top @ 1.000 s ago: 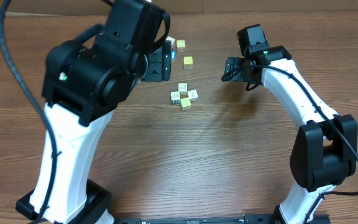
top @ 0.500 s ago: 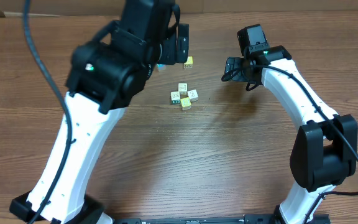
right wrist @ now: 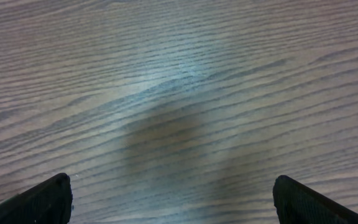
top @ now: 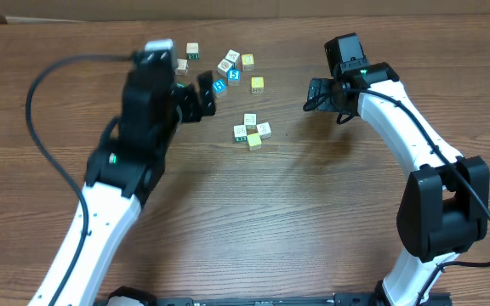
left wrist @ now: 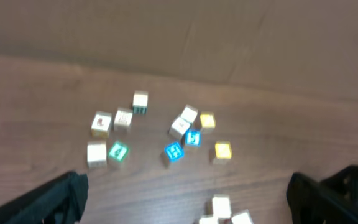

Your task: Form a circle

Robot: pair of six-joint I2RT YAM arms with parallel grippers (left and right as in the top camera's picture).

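Flanking the tight ring of tiny white, teal-marked and yellow cubes (top: 251, 130), the left end effector (top: 199, 93) and right end effector (top: 314, 95) hang spread, empty, seemingly sparing it.

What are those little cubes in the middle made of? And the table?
Ring of cubes: likely painted wood or plastic; matte white and yellow faces with printed marks, too small to tell. Table: wood or wood-look laminate, brown grain lines and faint sheen.
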